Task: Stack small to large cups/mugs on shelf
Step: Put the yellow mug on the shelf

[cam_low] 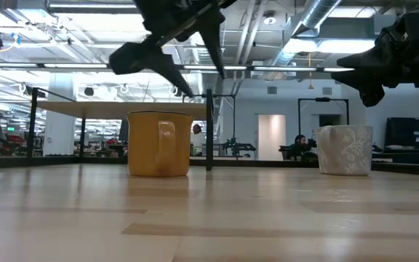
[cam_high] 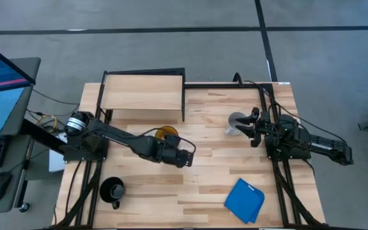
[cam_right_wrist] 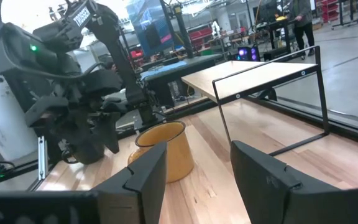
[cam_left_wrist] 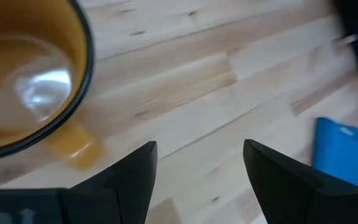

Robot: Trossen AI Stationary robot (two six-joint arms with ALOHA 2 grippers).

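Shelf [cam_high: 142, 92] bare at table's far edge | left gripper [cam_high: 183, 153] jaws spread, hovering just beside yellow-orange mug [cam_high: 166, 134], likely lining up a grasp | right gripper [cam_high: 253, 128] jaws spread, beside grey-white mug [cam_high: 236, 121] | black mug [cam_high: 112, 190] near front-left, untouched

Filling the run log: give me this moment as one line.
left gripper: open, above table beside yellow mug | right gripper: open, by white mug | black mug: on table | shelf: no mugs

Two matte-black jointed arms, the left arm [cam_high: 117, 135] with a silver joint.
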